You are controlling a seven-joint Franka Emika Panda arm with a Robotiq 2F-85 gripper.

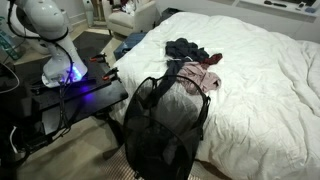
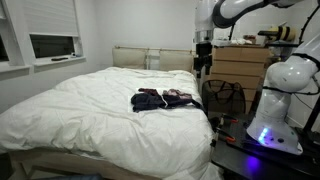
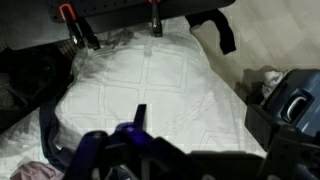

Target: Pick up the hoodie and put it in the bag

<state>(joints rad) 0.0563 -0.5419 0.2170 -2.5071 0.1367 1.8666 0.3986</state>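
My hand (image 2: 203, 65) hangs spread and empty above the bed (image 2: 80, 112) edge; I'd drop onto the hoodie (image 1: 184, 47), a limp dark heap on the soft white bed just beside a pink garment (image 1: 206, 78), and pinch one thick fold. The bag (image 1: 157, 128), floppy black mesh with a round rim, stands beside the bed, so I'd lift high.

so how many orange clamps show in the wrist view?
2, both at the top of the wrist view: left clamp near the top-left corner, centre clamp at top centre, above the white bedding. More may sit out of frame.
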